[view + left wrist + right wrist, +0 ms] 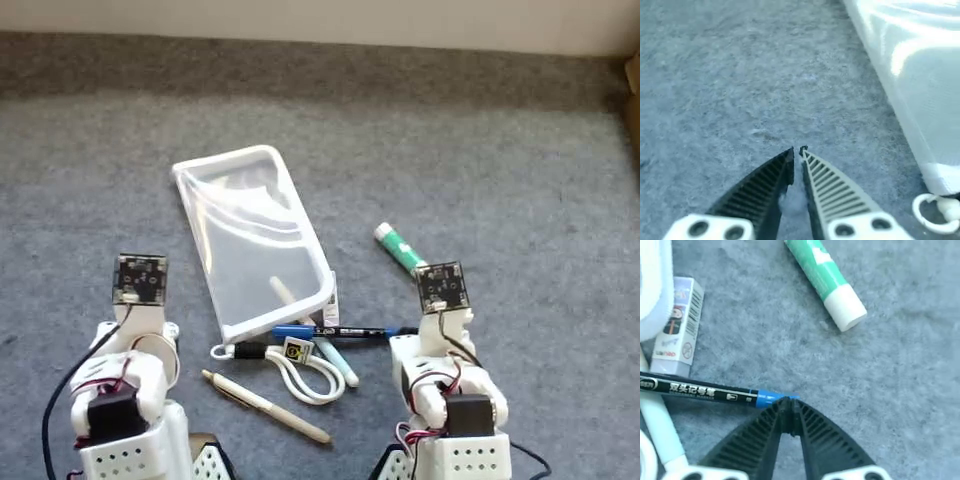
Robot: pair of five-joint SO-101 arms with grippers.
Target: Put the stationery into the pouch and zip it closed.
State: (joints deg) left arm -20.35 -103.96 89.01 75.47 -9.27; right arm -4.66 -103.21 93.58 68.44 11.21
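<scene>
A translucent white pouch (255, 240) lies flat mid-table, with a pale stick-like item (283, 291) showing inside near its front end. At that end lie a black marker with blue ends (335, 332), a light blue pen (338, 362), a white looped cord (308, 378), a beige pen (265, 405) and an eraser (677, 325). A green glue stick (398, 247) lies to the right. My left gripper (797, 152) is slightly open over bare carpet beside the pouch (910, 75). My right gripper (789, 402) is shut, its tips at the marker's (700, 390) blue end, short of the glue stick (825, 277).
Grey carpet covers the table. The pouch's white ring pull (930, 212) lies at its near corner. The left arm (140, 280) stands left of the pouch, the right arm (443, 288) right of the stationery pile. A brown object (632, 100) sits at the far right edge.
</scene>
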